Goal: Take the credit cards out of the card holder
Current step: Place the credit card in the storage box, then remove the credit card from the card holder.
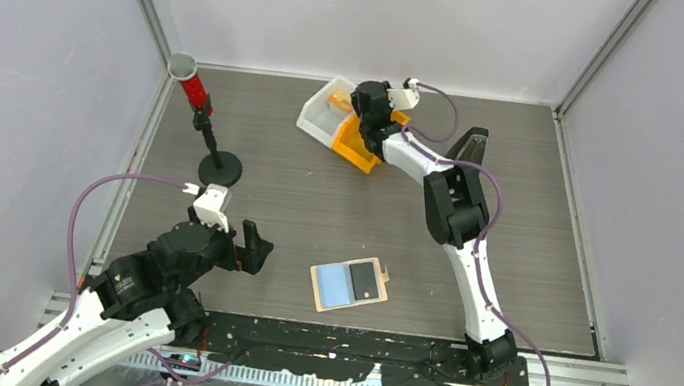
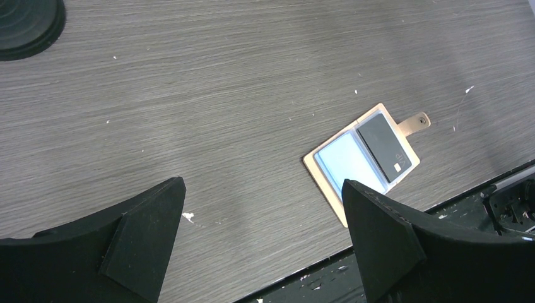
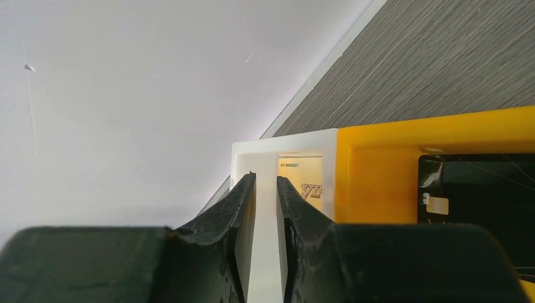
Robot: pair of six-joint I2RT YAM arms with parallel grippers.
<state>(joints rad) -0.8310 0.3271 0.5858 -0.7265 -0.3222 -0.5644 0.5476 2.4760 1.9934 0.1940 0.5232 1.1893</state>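
Card holder lies open near the table's front edge, with a light blue card and a dark card in it. Far back, the white bin holds an orange card and the orange bin a black card. The right gripper hangs over the white bin, well apart from the holder, parted a slit, empty. The left gripper gapes wide, empty, near the holder's left.

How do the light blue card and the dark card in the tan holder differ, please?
The light blue card is pale; the dark card is near black with a small white mark. The dark card lies beside the tab; the light blue card lies away from it. Both lie flat in the card holder.
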